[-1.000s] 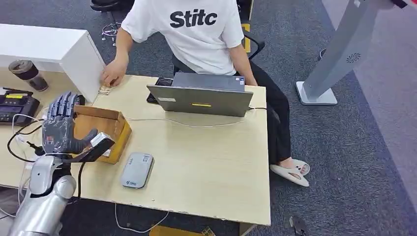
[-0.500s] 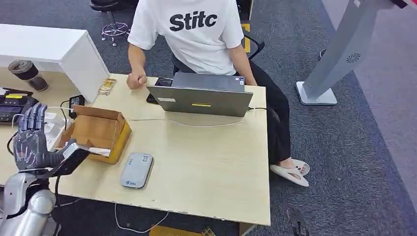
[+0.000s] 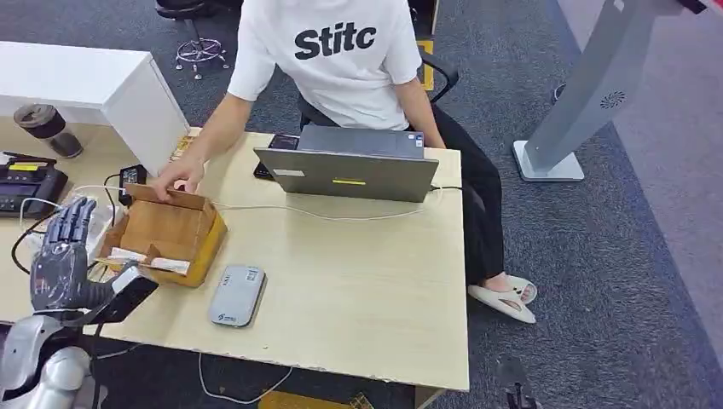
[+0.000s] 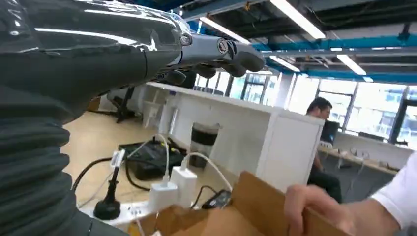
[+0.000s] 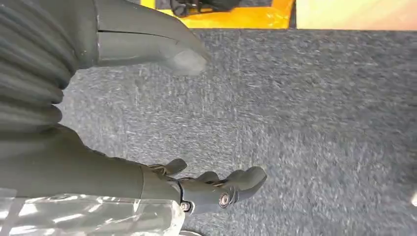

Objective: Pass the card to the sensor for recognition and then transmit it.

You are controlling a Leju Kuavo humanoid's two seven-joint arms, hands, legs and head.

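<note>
A brown cardboard box (image 3: 170, 226) stands open on the wooden desk (image 3: 358, 281), with white cards (image 3: 152, 262) lying along its near side. To its right lies the grey card sensor (image 3: 237, 295). My left hand (image 3: 64, 251) is raised left of the box, fingers spread upward and holding nothing; the left wrist view shows its fingers (image 4: 216, 49) above the box flap (image 4: 251, 196). A person's hand (image 3: 176, 177) touches the box's far flap. My right hand (image 5: 206, 189) hangs over grey carpet with its fingers apart and nothing in them.
A seated person in a white T-shirt (image 3: 332, 51) faces me behind a grey laptop (image 3: 349, 170). At the left are a white partition (image 3: 85, 85), a cup (image 3: 47, 128), a black device (image 3: 26, 183) and cables. A grey stand (image 3: 588, 94) rises at the right.
My left hand has drawn back from above the box, to the left and lower. The person's hand left the small item by the partition and now rests on the box's far flap.
</note>
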